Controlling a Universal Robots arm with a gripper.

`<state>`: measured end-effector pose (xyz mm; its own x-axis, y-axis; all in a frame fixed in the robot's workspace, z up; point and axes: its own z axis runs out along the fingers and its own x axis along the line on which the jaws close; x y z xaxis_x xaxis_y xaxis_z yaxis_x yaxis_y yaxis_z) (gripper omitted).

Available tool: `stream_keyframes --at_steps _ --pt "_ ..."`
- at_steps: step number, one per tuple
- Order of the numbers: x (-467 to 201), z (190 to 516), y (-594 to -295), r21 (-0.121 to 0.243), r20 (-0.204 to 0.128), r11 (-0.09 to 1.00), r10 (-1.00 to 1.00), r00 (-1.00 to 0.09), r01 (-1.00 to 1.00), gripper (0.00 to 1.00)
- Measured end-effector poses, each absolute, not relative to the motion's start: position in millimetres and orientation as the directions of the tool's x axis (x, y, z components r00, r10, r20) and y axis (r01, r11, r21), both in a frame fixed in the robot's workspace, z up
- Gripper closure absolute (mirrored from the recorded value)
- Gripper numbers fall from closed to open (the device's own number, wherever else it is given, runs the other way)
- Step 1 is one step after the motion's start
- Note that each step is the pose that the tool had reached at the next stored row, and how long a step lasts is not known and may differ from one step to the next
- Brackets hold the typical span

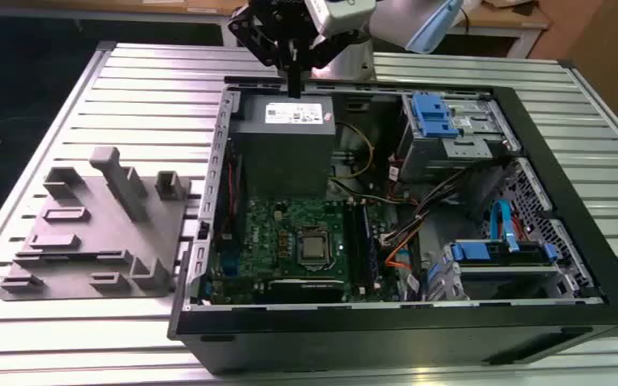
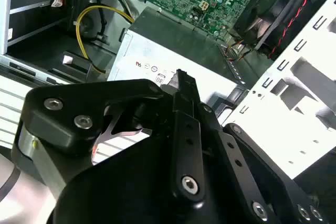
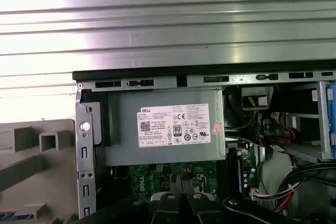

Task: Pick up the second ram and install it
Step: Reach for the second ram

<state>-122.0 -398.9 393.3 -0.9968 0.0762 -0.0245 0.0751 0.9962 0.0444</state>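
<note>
Your claw (image 1: pixel 293 92) hangs pinched together, seemingly empty, right above the power supply (image 1: pixel 282 153). I cannot place the second ram from it. Drop blindly and you may strike that housing or the motherboard (image 1: pixel 282 237) beyond.

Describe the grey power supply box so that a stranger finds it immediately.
Look into the open black computer case on the metal table. Beside the green board sits a plain grey box. A big white label sets it apart.
</note>
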Motion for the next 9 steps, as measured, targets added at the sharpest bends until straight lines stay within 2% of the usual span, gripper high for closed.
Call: stream_keyframes --at_steps 9 --pt "-122.0 393.3 -398.9 0.044 -0.024 0.996 0.076 -0.997 0.075 0.93"
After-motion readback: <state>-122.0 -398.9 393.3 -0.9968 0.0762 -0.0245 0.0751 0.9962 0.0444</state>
